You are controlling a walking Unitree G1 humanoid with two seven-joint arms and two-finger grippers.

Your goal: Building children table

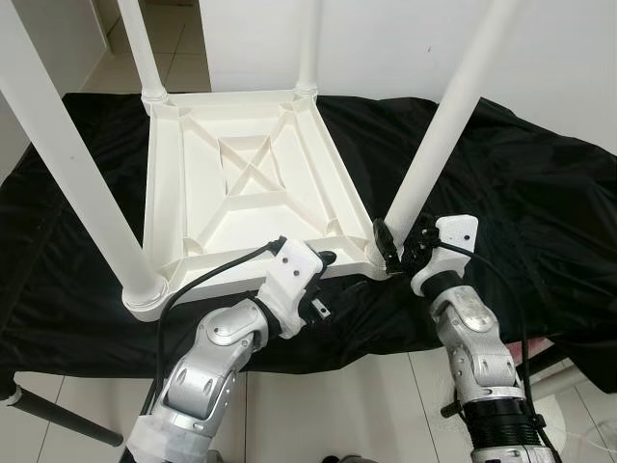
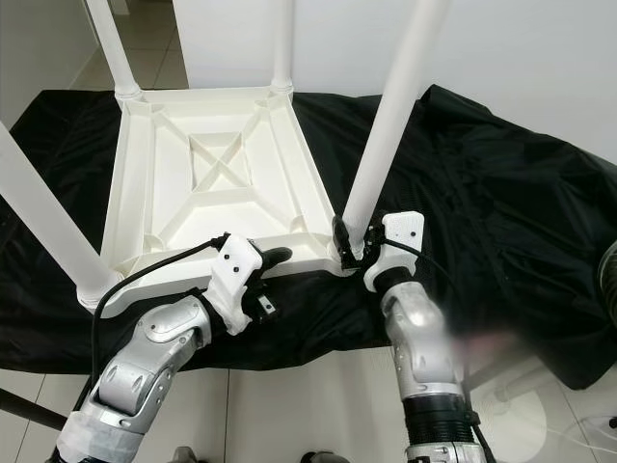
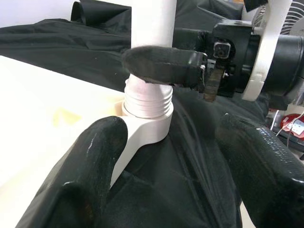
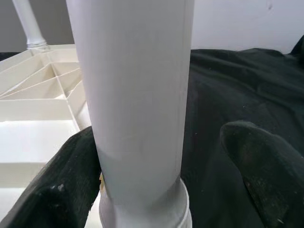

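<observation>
Left eye view is showing a white plastic children's table (image 1: 253, 183) lying upside down on a black cloth sheet (image 1: 540, 203) spread over a raised work table above the pale tiled floor (image 1: 366, 405), its ribbed underside facing up and four white round legs rising from its corners. Going from the left, the near-left leg (image 1: 67, 164) is standing in its socket at the table's front-left corner, and the far-left leg (image 1: 140, 48) and far-right leg (image 1: 308, 43) are standing at the back corners. The left gripper (image 1: 323, 258) is reaching to the table's near edge, just left of the front-right corner; in the left wrist view its fingers (image 3: 90, 161) are spread apart with the corner socket and black cloth between them, clamping nothing. Further right, the near-right leg (image 1: 448, 116) is leaning slightly and its threaded base is sitting in the front-right socket. The right gripper (image 1: 397, 241) is positioned at the foot of this leg; in the right wrist view its two fingers (image 4: 61, 190) are lying either side of the white tube, one touching it, the other standing a little off it, so whether it is gripping cannot be told
</observation>
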